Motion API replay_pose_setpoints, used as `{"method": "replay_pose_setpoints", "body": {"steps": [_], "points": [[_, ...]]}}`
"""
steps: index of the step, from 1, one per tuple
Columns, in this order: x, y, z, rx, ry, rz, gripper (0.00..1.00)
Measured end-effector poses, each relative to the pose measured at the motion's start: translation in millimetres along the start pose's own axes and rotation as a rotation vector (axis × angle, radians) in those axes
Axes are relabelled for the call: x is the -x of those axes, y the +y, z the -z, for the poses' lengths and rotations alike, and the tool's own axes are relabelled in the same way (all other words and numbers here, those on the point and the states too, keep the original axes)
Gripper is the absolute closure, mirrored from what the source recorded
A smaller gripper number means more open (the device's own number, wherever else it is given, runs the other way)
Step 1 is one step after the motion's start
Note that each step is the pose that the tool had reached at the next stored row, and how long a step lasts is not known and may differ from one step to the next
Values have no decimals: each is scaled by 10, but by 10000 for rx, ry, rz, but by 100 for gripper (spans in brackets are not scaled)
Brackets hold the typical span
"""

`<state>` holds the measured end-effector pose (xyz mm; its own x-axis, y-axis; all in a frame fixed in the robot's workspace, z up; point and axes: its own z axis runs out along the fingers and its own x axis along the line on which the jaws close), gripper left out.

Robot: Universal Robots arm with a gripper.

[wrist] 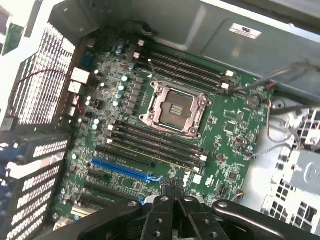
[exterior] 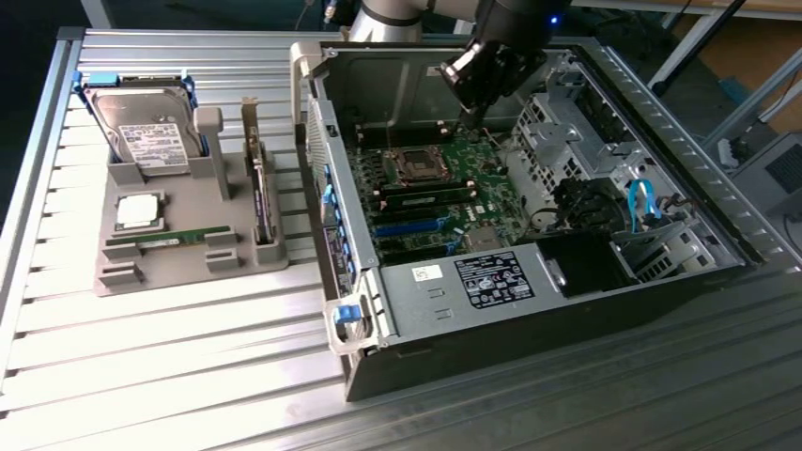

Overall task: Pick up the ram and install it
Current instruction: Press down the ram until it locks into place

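Tool shut, empty, above motherboard; ram in holder.

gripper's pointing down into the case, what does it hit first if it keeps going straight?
Most likely the motherboard, near the memory slots beside the empty CPU socket. The gripper is shut and empty; depth is unclear, so the exact contact point is uncertain.

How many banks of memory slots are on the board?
2. One bank of memory slots lies on the far side of the CPU socket from the blue slot; the other bank lies between them. None looks hidden.
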<state>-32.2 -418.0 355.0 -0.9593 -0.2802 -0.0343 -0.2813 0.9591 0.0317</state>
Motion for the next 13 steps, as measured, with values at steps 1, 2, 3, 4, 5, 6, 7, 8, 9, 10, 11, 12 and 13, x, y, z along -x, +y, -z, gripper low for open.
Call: {"method": "replay_pose_setpoints", "body": {"steps": [1,2,3,4,5,6,7,8,9,10,11,12,13], "points": [[0,0,0,-7,-6,-206,90],[0,0,0,-12,-11,-358,90],[0,0,0,-19,-18,-568,90],[0,0,0,-32,-29,-926,90],[0,0,0,-44,-41,-1302,90],[0,0,0,-55,-51,-1606,90],[0,0,0,-61,-57,-1793,90],[0,0,0,-66,-62,-1941,90],[0,0,0,-73,-68,-2136,90],[0,0,0,-78,-72,-2284,90],[0,0,0,-84,-77,-2446,90],[0,0,0,-85,-79,-2498,90],[0,0,0,-86,-79,-2505,90]]}}
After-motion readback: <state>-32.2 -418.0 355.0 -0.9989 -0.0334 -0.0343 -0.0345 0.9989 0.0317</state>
